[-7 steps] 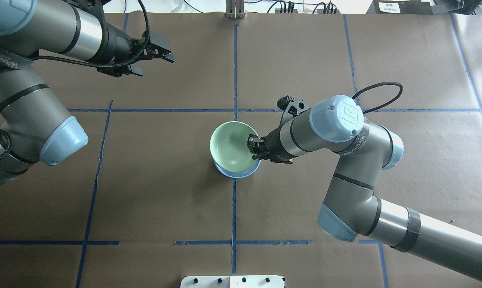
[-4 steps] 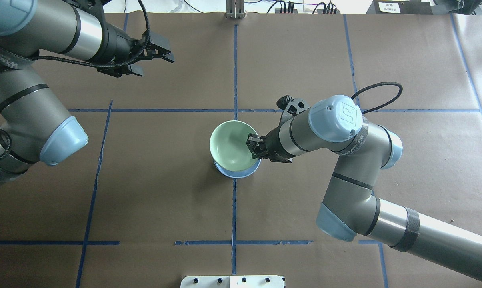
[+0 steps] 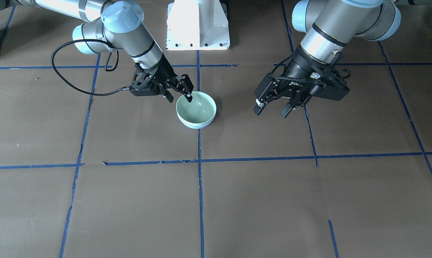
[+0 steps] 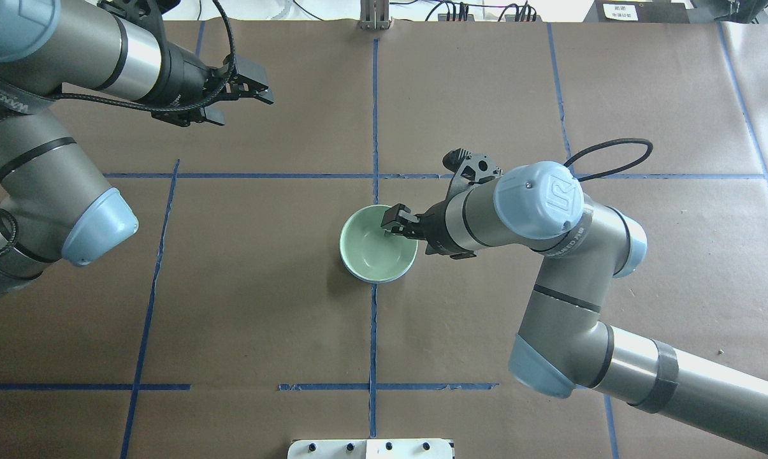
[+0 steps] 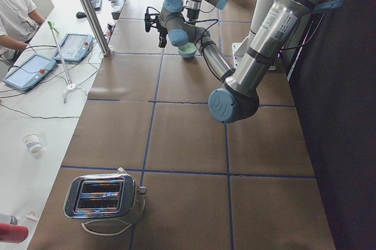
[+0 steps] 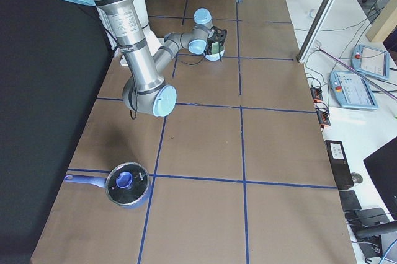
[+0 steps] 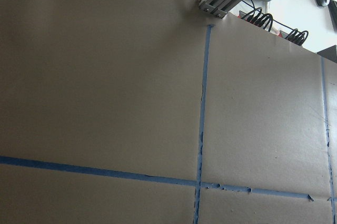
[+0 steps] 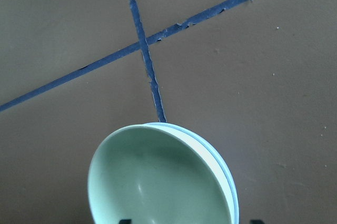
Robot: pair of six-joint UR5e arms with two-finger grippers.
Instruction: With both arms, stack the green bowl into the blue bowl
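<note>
1. Front-facing view: at upper centre, the green bowl [image 3: 198, 106] is seen seated inside the blue bowl [image 3: 196, 125], of which only a thin pale band shows below. The right end effector [image 3: 180, 97] is set at the bowls' left rim with its fingers apart, one inside and one outside. The left end effector [image 3: 272, 109] is held at upper right, fingers spread and nothing between them.
2. Overhead view: at centre frame the two bowls are seen nested on the tabletop [image 4: 262, 306], with a blue sliver along the lower edge. The left end effector is kept well apart, in the upper left.
3. Side views: the nested pair is shown far off and small, and no finger state can be judged there.
4. Left wrist view: bare tabletop and blue tape lines [image 7: 201, 129] are shown, with a metal post, cables and a mouse at the top.
5. Right wrist view: at the bottom edge two fingertips [image 8: 124, 221] are seen well apart, straddling the rim without clamping it. The stacking is judged done, and only the withdrawal of the right arm appears to be left.
</note>
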